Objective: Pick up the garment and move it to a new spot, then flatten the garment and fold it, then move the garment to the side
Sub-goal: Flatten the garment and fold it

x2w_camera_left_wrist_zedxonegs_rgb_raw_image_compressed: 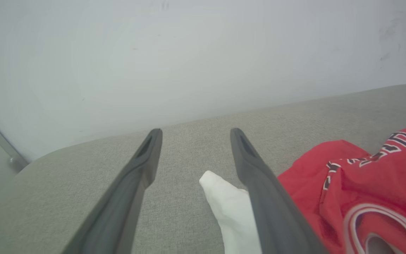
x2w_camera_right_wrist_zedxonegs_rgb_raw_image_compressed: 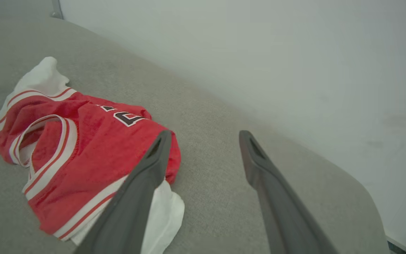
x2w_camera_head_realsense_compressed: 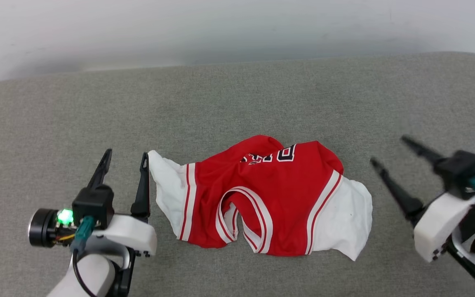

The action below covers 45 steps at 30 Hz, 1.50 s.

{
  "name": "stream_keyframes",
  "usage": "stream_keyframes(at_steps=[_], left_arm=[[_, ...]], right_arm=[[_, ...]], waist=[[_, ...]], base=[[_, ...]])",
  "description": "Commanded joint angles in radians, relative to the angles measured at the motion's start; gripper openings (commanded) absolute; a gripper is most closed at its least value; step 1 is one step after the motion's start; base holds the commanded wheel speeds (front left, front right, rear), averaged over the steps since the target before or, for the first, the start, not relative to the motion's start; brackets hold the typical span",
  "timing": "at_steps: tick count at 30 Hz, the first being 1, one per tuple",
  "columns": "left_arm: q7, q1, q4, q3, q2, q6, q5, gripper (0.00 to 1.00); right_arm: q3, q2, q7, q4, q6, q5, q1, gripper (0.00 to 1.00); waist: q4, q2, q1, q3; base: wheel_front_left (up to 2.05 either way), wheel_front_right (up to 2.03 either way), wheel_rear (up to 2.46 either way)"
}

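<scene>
1. The garment (x2w_camera_head_realsense_compressed: 278, 198) lies crumpled mid-way across the grey fabric-topped counter (x2w_camera_head_realsense_compressed: 237, 95), collar showing, white sleeves bunched, print half hidden.
2. The left gripper (x2w_camera_head_realsense_compressed: 126, 153) is spread and empty, one finger just beside a white sleeve. The right gripper (x2w_camera_head_realsense_compressed: 387, 149) is also spread and empty, near the other sleeve.
3. My judgement: flattening, folding and the move aside all remain — whether the first relocation is done, I cannot tell.

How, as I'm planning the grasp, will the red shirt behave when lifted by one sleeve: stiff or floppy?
Likely floppy: the garment lies crumpled in soft folds, so it would probably drape from its white sleeve. It looks thin, so probably light for the left hand. Pushed, it would likely bunch on the textured grey surface rather than slide.
</scene>
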<state>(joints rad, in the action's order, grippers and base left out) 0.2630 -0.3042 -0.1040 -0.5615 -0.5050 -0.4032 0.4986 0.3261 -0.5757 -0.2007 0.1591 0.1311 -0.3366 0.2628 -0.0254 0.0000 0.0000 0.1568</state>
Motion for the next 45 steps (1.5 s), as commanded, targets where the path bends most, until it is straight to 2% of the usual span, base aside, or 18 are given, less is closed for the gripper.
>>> stream_keyframes(at_steps=[1,5,7,12,17,20,26,27,28,31,35,37,40,45], left_arm=[[0.002,0.029,0.01,0.026,0.016,0.005,-0.022,1.0],[0.002,0.082,0.031,0.109,0.071,0.04,-0.096,1.0],[0.002,0.098,0.031,0.145,0.097,0.062,-0.125,1.0],[0.002,0.104,0.032,0.212,0.154,0.115,-0.19,1.0],[0.002,0.09,0.033,0.265,0.202,0.16,-0.243,1.0],[0.002,0.079,0.028,0.302,0.234,0.193,-0.276,1.0],[0.002,0.075,0.017,0.348,0.275,0.233,-0.315,1.0],[0.002,0.079,0.015,0.356,0.282,0.237,-0.321,1.0],[0.002,0.084,0.013,0.363,0.287,0.243,-0.326,1.0],[0.002,0.097,0.003,0.386,0.3,0.257,-0.339,1.0],[0.003,0.117,-0.007,0.41,0.319,0.276,-0.355,1.0],[0.003,0.119,-0.008,0.414,0.323,0.28,-0.359,1.0],[0.003,0.135,-0.011,0.429,0.333,0.293,-0.369,1.0],[0.003,0.141,-0.011,0.443,0.349,0.313,-0.386,1.0]], right_arm=[[0.028,-0.021,-0.066,0.006,-0.001,-0.039,0.012,1.0],[0.095,-0.085,-0.315,0.014,-0.001,-0.153,0.035,1.0],[0.118,-0.096,-0.408,0.011,-0.001,-0.194,0.04,1.0],[0.168,-0.115,-0.549,-0.024,-0.001,-0.263,0.069,1.0],[0.236,-0.107,-0.575,-0.095,-0.001,-0.271,0.116,1.0],[0.315,-0.08,-0.555,-0.18,0.0,-0.276,0.149,1.0],[0.452,-0.051,-0.504,-0.302,0.0,-0.292,0.162,1.0],[0.463,-0.054,-0.491,-0.311,0.0,-0.293,0.17,0.44],[0.469,-0.061,-0.47,-0.314,0.0,-0.291,0.181,0.0],[0.456,-0.099,-0.413,-0.308,0.0,-0.292,0.21,0.0],[0.37,-0.159,-0.348,-0.271,-0.001,-0.319,0.234,0.0],[0.349,-0.165,-0.342,-0.26,-0.001,-0.332,0.23,0.0],[0.263,-0.193,-0.337,-0.239,-0.001,-0.359,0.196,0.0],[0.136,-0.228,-0.346,-0.278,-0.001,-0.402,0.134,0.0]], waist=[[-0.001,0.0,0.0,0.004],[0.002,0.0,0.0,0.022],[0.004,0.0,0.0,0.032],[0.021,0.0,0.0,0.069],[0.042,0.0,0.0,0.117],[0.056,0.0,0.0,0.154],[0.06,0.0,0.0,0.177],[0.058,0.0,0.0,0.176],[0.055,0.0,0.0,0.171],[0.047,0.0,0.0,0.15],[0.034,0.0,0.0,0.112],[0.031,0.0,0.0,0.103],[0.027,0.0,0.0,0.083],[0.032,0.0,0.0,0.076]], base=[[0.0,0.0,0.0],[0.0,0.0,0.0],[0.0,0.0,0.0],[0.0,0.0,0.0],[0.0,0.0,0.0],[0.0,0.0,0.0],[0.0,0.0,0.0],[0.0,0.0,0.0],[0.0,0.0,0.0],[0.0,0.0,0.0],[0.0,0.0,0.0],[0.0,0.0,0.0],[0.0,0.0,0.0],[0.0,0.0,0.0]])
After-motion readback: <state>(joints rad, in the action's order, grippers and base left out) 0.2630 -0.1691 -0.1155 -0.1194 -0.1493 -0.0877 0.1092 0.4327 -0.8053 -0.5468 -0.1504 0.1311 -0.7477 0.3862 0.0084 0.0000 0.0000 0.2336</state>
